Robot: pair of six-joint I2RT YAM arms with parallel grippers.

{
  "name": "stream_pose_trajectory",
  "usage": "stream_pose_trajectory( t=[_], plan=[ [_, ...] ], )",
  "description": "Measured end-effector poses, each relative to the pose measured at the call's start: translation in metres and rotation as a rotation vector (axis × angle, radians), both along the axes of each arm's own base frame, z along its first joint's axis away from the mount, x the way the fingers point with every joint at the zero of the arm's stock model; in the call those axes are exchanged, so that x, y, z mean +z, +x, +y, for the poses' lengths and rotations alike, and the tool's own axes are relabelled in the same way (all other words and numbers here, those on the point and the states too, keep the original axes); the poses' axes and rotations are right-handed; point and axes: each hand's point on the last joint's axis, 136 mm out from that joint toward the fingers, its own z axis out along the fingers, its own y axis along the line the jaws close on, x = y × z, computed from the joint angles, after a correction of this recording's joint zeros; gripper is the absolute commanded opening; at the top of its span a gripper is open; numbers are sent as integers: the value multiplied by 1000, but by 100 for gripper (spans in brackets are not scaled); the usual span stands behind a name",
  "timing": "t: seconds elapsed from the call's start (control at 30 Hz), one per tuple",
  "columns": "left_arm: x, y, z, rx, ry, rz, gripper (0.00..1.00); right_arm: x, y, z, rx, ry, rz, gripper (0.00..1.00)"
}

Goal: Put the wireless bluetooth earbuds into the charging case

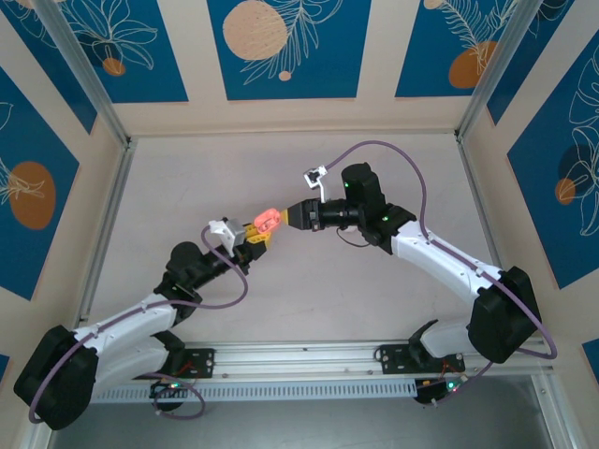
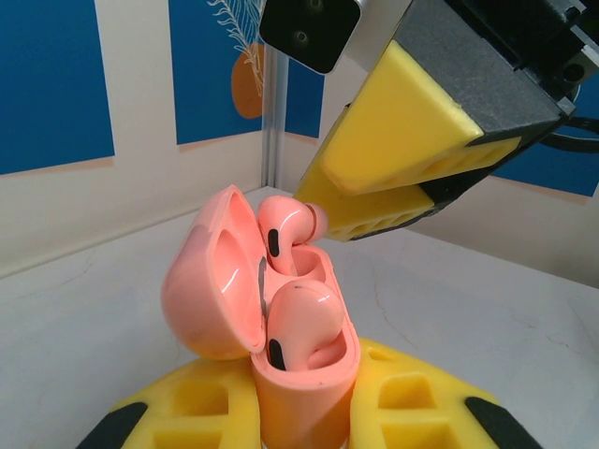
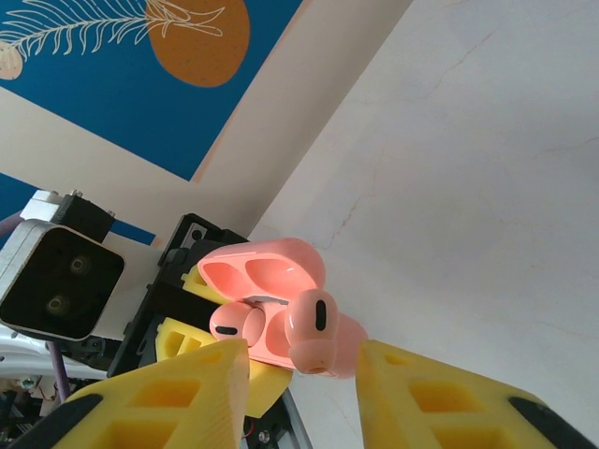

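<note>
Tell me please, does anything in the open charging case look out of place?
Yes. The far earbud stands high and tilted out of its slot in the charging case, while the near earbud sits low in its own. It looks only partly inserted.

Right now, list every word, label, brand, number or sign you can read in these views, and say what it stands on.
No text can be read anywhere.
The charging case, the near earbud, the far earbud, the left fingers and the right fingers are unmarked.
The blue wall panels carry only leaf and circle patterns, no lettering.
</note>
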Motion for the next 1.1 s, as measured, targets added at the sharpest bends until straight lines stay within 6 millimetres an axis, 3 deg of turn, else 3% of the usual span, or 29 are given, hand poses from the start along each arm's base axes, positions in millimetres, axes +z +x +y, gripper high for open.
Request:
stream_pose_trajectory(
  t=[0.5, 1.1],
  plan=[
    [-3, 0, 0, 0, 8, 11, 17, -6, -1, 3, 17, -5, 17, 23],
    [-5, 1, 0, 5, 24, 3, 17, -6, -8, 8, 41, -4, 21, 22]
  ],
)
